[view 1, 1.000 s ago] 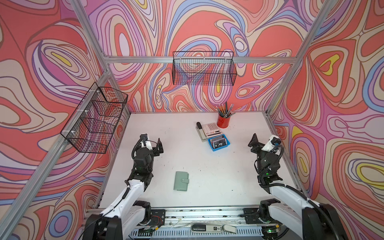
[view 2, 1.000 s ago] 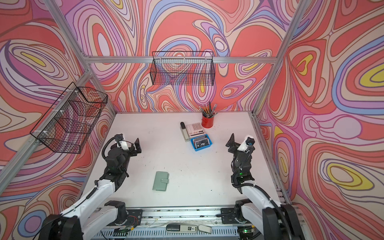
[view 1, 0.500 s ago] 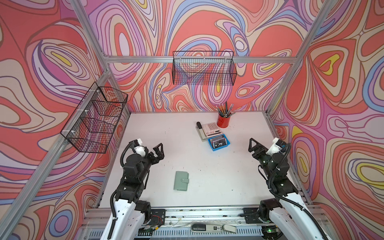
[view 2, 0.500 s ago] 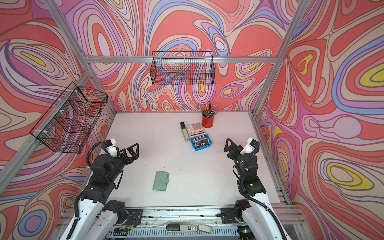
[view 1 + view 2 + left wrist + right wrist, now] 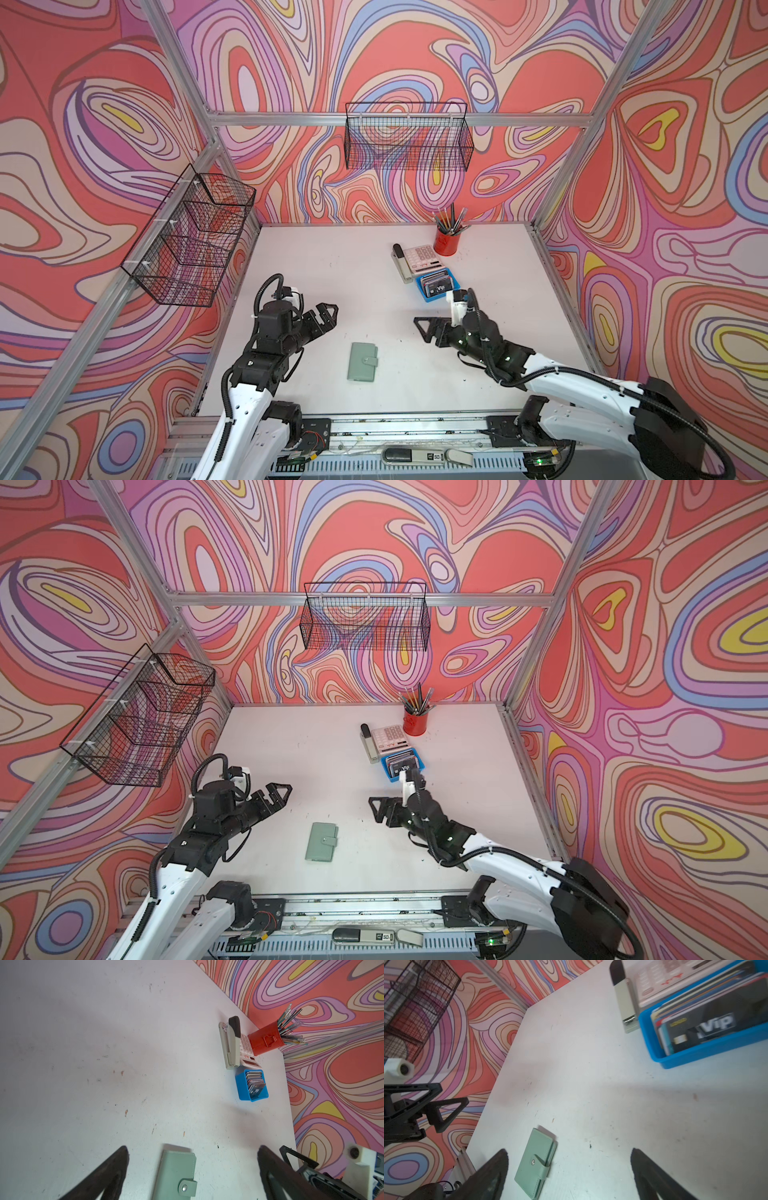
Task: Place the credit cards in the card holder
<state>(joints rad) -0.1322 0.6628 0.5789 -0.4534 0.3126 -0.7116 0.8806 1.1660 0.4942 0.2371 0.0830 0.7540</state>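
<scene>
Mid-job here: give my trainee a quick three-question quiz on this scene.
1. True or false: the card holder lies closed, tab snapped.
2. Where are the cards? A) in the blue tray B) in the red cup C) inside the card holder
3. Fill in: the left pincer and right pincer both stand ____ and hold nothing.

Key: 1 true; 2 A; 3 open.

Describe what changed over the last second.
The left gripper and the right gripper swung inward and now hover to either side of the closed card holder, both open, holding nothing. The card holder and the credit cards in the blue tray stayed put.
</scene>
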